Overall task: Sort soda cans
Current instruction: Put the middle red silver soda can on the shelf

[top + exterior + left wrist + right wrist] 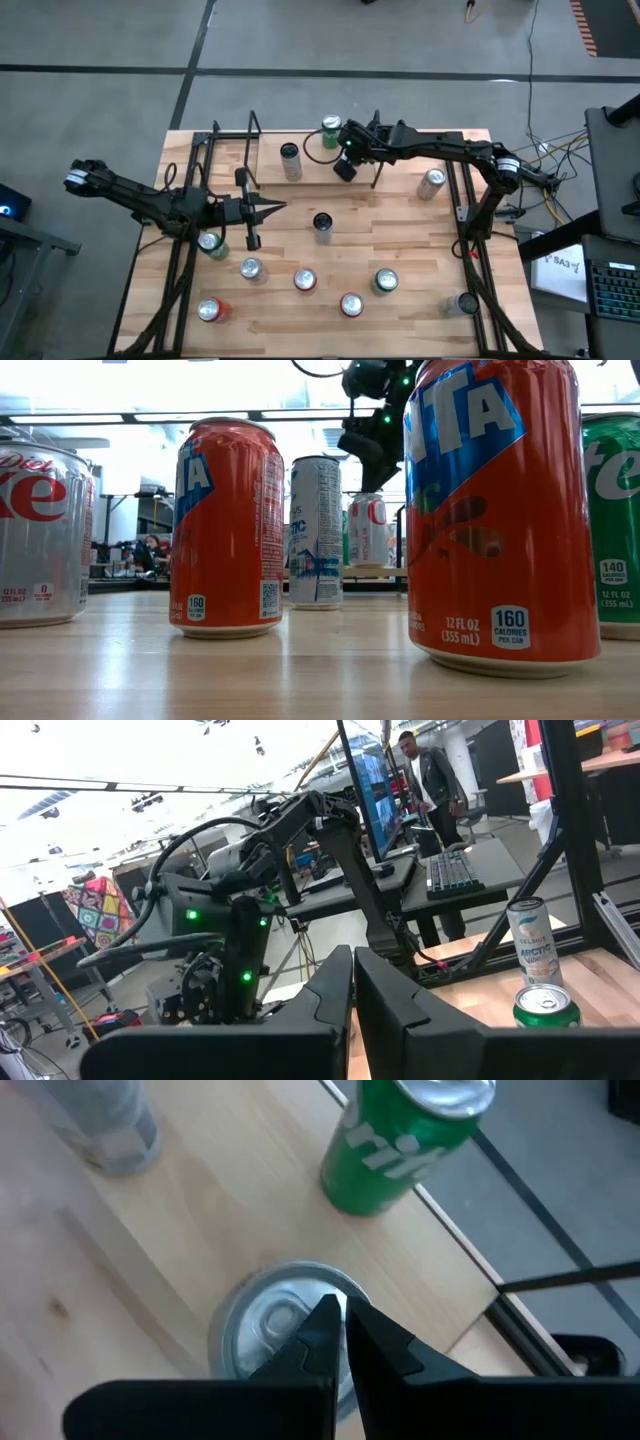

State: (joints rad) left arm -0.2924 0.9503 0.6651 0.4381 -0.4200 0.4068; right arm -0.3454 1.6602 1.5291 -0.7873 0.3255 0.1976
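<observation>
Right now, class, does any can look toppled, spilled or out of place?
No can looks toppled or spilled. The one oddity: the green can stands right by the table's far edge, where a nudge might send it off.

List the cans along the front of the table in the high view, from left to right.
Red can → silver-topped can → orange-red can → second red can → green can → pale can near the right corner.
</observation>
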